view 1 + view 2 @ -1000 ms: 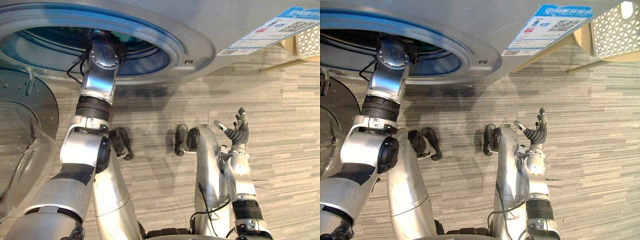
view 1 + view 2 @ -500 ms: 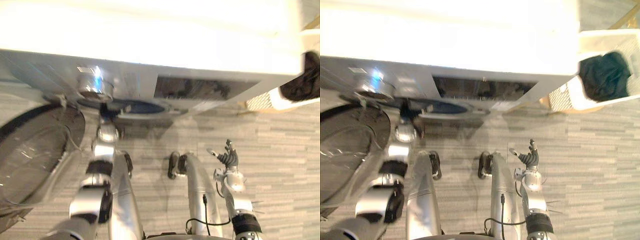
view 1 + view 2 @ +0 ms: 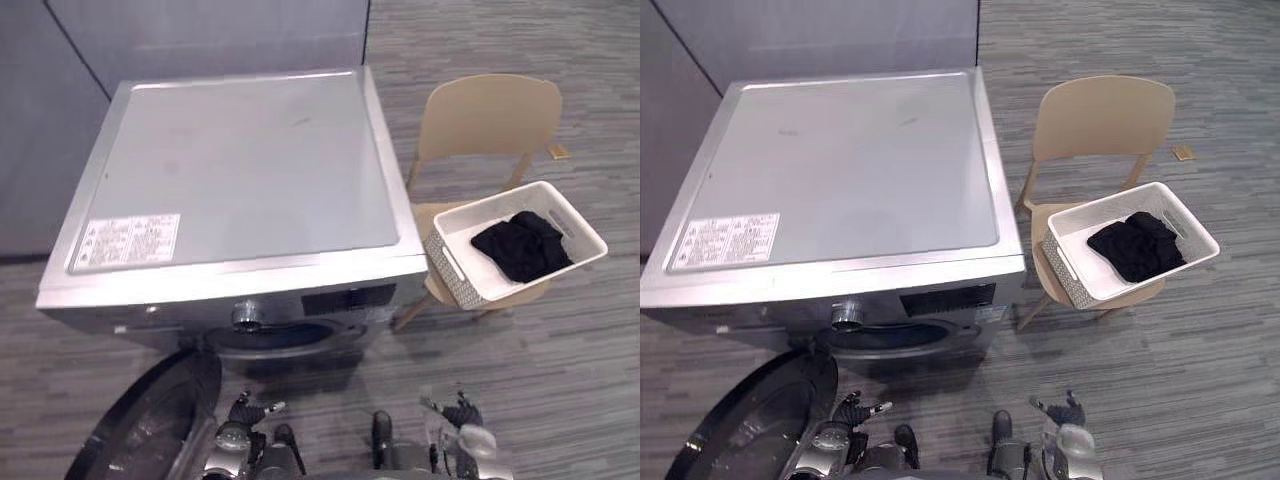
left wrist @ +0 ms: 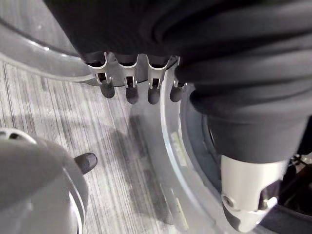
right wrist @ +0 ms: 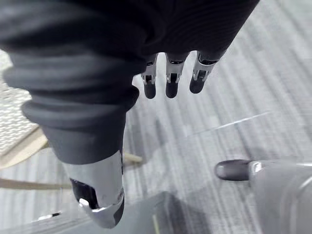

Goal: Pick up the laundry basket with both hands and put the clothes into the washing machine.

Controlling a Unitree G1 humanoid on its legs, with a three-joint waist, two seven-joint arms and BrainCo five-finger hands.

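Basket (image 3: 452,283) on chair (image 3: 487,115) at right edge of washing machine (image 3: 240,170), door (image 3: 150,420) open leftward

Both hands hang low in front of the washing machine (image 3: 240,180), holding nothing. The left hand (image 3: 243,409) is just below its front, fingers (image 4: 127,92) straight, thumb apart. The right hand (image 3: 457,413) is off its right front corner, fingers (image 5: 168,87) seemingly relaxed.

One washing machine (image 3: 240,170) stands on the floor, its one round door (image 3: 150,420) hanging open. One chair (image 3: 487,118) carries one white laundry basket (image 3: 452,272) on its seat. Inside lies one dark heap of clothes (image 3: 522,247), possibly several garments.
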